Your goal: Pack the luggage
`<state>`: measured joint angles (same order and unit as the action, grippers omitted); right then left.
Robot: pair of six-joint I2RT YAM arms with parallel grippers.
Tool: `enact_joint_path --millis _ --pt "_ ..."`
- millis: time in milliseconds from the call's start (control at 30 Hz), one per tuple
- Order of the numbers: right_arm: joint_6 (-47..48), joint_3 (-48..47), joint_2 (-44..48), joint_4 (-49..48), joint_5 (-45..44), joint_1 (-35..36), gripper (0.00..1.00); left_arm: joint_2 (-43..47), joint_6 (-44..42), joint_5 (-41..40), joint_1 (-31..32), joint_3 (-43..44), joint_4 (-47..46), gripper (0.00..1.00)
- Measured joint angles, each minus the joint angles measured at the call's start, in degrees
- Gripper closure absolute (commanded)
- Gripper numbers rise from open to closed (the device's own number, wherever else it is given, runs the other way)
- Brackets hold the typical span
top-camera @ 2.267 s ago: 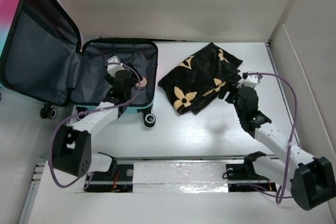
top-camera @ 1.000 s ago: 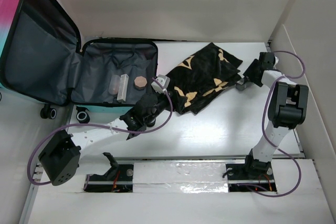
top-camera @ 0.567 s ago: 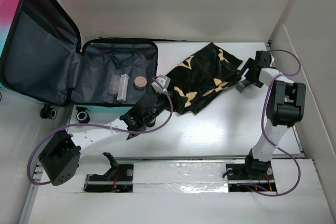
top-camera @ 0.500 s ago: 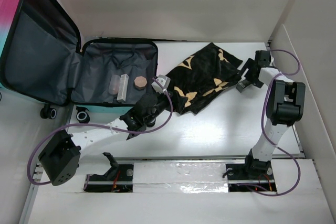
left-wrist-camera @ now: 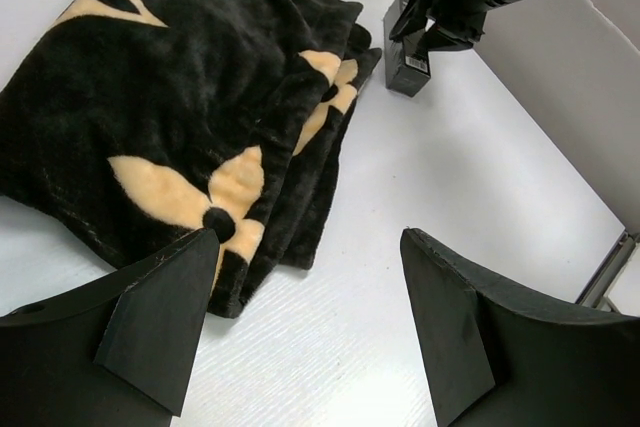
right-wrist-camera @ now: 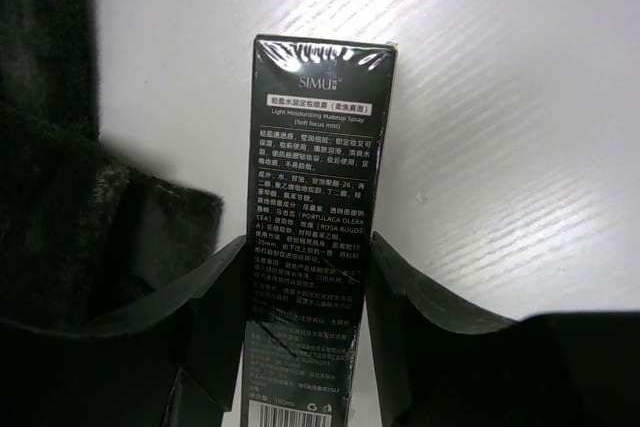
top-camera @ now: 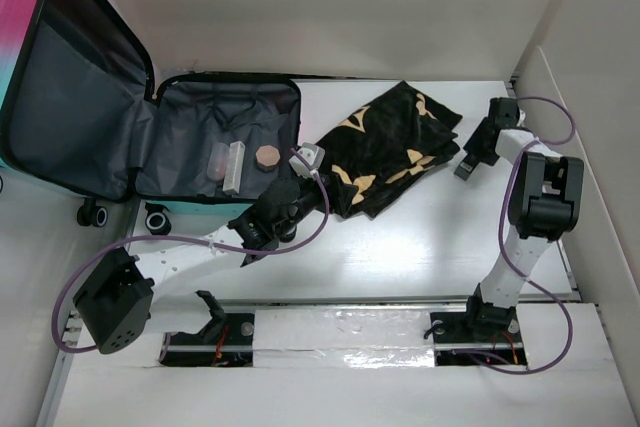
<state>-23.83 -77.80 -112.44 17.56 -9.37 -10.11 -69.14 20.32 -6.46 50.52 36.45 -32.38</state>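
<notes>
Right claw (right-wrist-camera: 308, 247) has just narrowed onto the black box (right-wrist-camera: 320, 127) mid-frame, so I can pack it in the luggage (top-camera: 200, 117).

On my feed the blanket (left-wrist-camera: 200, 97) looks like thick plush fleece, fuzzy and matt. The box (right-wrist-camera: 318, 197) is dark card under glossy, crinkly shrink-wrap. The table (left-wrist-camera: 450, 177) is white and smooth, faintly grained, with a soft sheen. The luggage (top-camera: 15, 7) has a slick hard plastic shell, and its lining (top-camera: 80, 87) is matt grey cloth.
</notes>
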Motion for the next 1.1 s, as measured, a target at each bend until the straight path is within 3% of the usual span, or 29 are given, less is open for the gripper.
enact_joint_path --millis 267,433,667,800,967,1000,1100 --pt "0.28 4.87 6.36 0.42 0.15 -0.46 0.5 0.02 0.02 0.02 0.0 0.0 0.0 0.29" --pt "0.66 6.45 15.82 -0.07 0.96 3.8 0.5 2.69 0.07 -0.37 0.0 -1.42 -0.5 0.31" --pt "-0.59 9.35 26.16 -6.43 6.71 21.42 0.51 24.59 0.63 -7.85 0.63 -13.57 -5.7 0.32" --pt "-2.45 6.6 24.24 -9.33 10.88 35.45 0.51 37.0 0.63 -16.76 2.73 -18.21 -9.29 0.33" --pt "-4.72 -8.24 13.75 -11.87 15.74 47.82 0.49 45.94 0.63 -26.84 3.41 -21.11 -10.27 0.33" --pt "-5.22 -11.91 10.91 -12.9 16.59 49.33 0.46 46.88 0.63 -28.2 3.41 -21.55 -10.34 0.33" --pt "-7.21 -22.67 2.56 -15.91 18.16 52.89 0.24 47.98 0.57 -31.17 3.41 -22.21 -10.19 0.34"
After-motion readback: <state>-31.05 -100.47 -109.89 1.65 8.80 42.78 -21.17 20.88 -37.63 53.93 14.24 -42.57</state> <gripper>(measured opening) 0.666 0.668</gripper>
